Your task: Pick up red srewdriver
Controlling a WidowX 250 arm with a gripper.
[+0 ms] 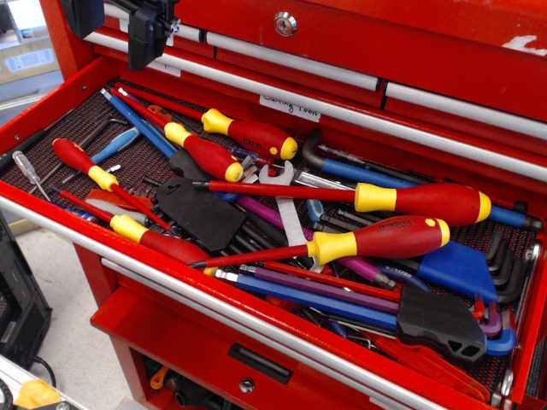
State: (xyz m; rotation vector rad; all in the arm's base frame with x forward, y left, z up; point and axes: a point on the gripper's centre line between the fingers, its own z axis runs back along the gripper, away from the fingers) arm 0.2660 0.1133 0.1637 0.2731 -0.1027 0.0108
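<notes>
We see the red srewdriver (104, 179) lying in the left part of the open drawer (51, 218), close to the drawer's front rail. Its short red handle sits up and to the left, the yellow collar follows at the middle, and the thin red-sleeved shaft runs down and to the right, so the long axis is a diagonal and the tip points toward the drawer's lower right. Left of it in the drawer lies a tiny clear-handled screwdriver (28, 172), apart from it. Just below it in the drawer, another red and yellow screwdriver (141, 235) lies along nearly the same diagonal.

The gripper (150, 32) hangs at the top of the view, above the drawer's back edge, up and a little right of the red srewdriver and well apart from it. Its two dark fingers show, spread wide apart; we see nothing in it.

Further right in the drawer lie bigger fat-handled red screwdrivers (419, 202) among hex keys (320, 299).
</notes>
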